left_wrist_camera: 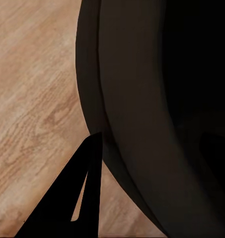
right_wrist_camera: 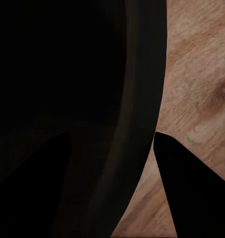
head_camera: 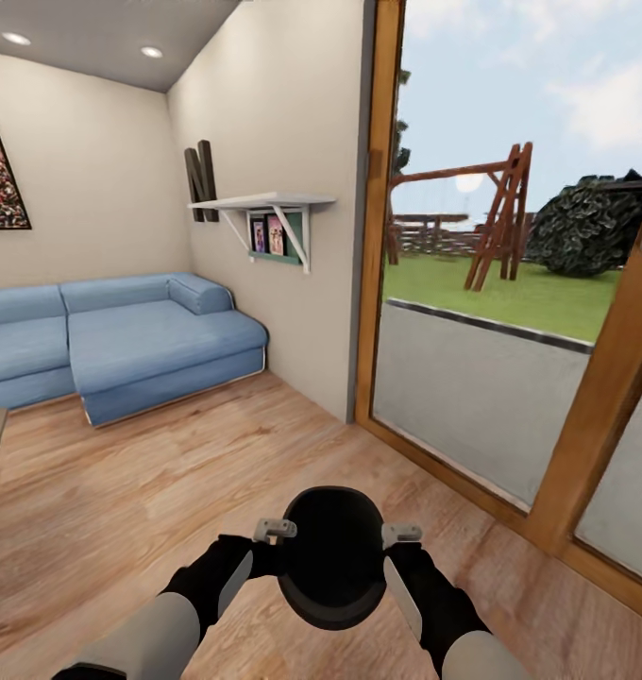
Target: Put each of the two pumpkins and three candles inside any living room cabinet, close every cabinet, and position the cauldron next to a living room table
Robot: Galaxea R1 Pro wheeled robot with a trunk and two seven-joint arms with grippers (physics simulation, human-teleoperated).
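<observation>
Carry step, by my read: cauldron [head_camera: 332, 557] sits at 6 o'clock in the head view, held off the plank floor [head_camera: 151, 491] between both arms; left hand [head_camera: 269, 538] clamps the rim at its 9 o'clock, right hand [head_camera: 397, 543] at its 3 o'clock; each wrist view shows one finger outside the wall [left_wrist_camera: 67, 208] [right_wrist_camera: 191, 188] and a dim one inside, so both hands are pinched on the rim. To do it well: keep the two hands level and their spacing fixed so the rim doesn't slip; turn the base slowly; steer clear of the glass door [head_camera: 491, 378] at 2 o'clock and the blue sofa [head_camera: 123, 340] at 10 o'clock; set it down only beside the low worktop. Count: one cauldron, two hands, one sofa, one wall shelf [head_camera: 264, 203].
</observation>
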